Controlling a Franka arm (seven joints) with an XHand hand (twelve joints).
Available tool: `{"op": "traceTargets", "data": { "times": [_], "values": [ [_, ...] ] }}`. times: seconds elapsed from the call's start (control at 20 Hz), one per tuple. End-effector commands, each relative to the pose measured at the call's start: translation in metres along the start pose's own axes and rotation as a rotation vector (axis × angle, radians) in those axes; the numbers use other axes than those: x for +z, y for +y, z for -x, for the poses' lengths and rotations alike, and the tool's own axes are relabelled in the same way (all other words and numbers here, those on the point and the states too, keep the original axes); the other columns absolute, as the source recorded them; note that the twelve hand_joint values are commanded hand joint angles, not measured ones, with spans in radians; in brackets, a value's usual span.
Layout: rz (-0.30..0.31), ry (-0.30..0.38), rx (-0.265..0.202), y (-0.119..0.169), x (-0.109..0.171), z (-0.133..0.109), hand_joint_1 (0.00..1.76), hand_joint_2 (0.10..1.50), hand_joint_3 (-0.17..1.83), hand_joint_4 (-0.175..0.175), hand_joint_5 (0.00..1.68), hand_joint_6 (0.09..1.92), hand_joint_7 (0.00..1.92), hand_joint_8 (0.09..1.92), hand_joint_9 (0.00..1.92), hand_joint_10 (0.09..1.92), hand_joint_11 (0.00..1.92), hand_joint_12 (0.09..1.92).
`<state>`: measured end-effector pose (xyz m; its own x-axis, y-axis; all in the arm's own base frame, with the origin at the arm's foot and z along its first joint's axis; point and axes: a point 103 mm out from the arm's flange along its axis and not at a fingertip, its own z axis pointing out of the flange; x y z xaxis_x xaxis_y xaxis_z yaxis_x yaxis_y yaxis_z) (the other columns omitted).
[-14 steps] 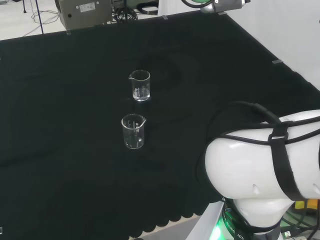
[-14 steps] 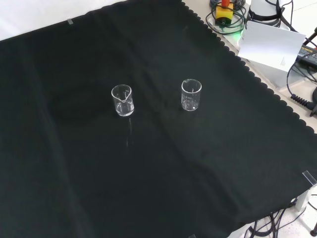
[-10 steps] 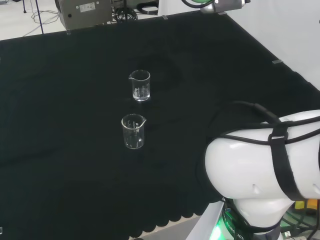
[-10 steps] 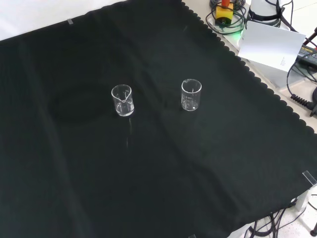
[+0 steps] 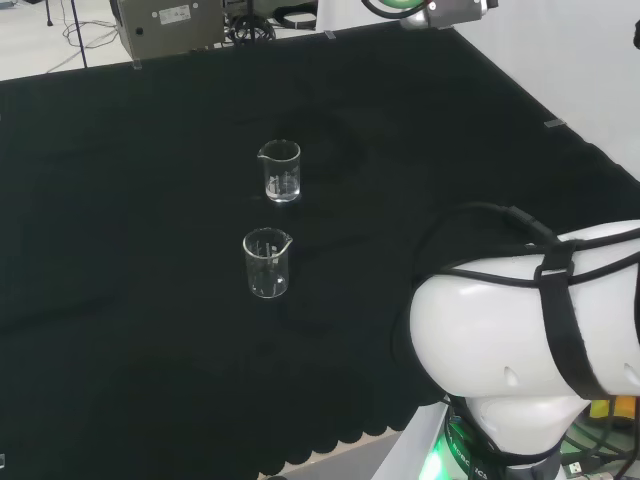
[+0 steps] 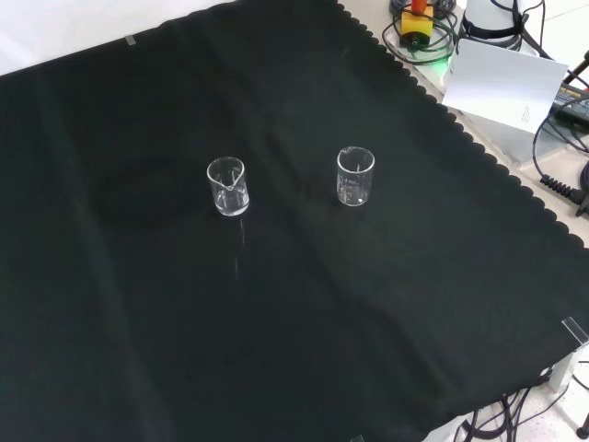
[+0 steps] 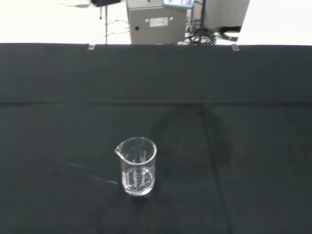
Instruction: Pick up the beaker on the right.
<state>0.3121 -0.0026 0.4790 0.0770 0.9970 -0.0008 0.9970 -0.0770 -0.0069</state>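
Observation:
Two clear, empty glass beakers stand upright on the black cloth (image 5: 120, 200). In the head view one beaker (image 5: 281, 171) stands farther off and the other (image 5: 267, 263) nearer, almost in line. From the front they stand side by side: one beaker (image 6: 227, 186) at the left, the other (image 6: 355, 176) at the right, well apart. The wrist view has a single beaker (image 7: 138, 166) standing some way ahead on the cloth, with a faint shadow (image 7: 195, 136) on the cloth beside it. Nothing touches either beaker.
The arm's big white link (image 5: 530, 350) takes up the head view's lower right. A grey box (image 5: 165, 25) and cables sit beyond the cloth's far edge. In the front view a white card (image 6: 502, 83) and cables (image 6: 561, 175) lie past the scalloped cloth edge (image 6: 479, 152).
Both beakers stand where they were. The arm part at the head view's top edge has shifted slightly.

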Motion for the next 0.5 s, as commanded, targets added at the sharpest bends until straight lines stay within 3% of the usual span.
{"op": "traceTargets", "data": {
  "times": [0.05, 0.25, 0.5],
  "values": [
    [-0.003, 0.03, 0.051, 0.005, 0.017, 0.021, 0.12, 1.35, 0.05, -0.039, 0.33, 0.09, 0.1, 0.59, 0.2, 0.73, 0.0, 1.4],
    [-0.032, 0.047, 0.08, 0.017, 0.037, 0.037, 0.24, 1.31, 0.03, -0.047, 0.37, 0.09, 0.16, 0.64, 0.28, 0.73, 0.03, 1.42],
    [-0.056, 0.067, 0.082, 0.046, 0.066, 0.058, 0.28, 1.28, 0.03, -0.05, 0.38, 0.09, 0.18, 0.67, 0.34, 0.73, 0.06, 1.42]
  ]
}}
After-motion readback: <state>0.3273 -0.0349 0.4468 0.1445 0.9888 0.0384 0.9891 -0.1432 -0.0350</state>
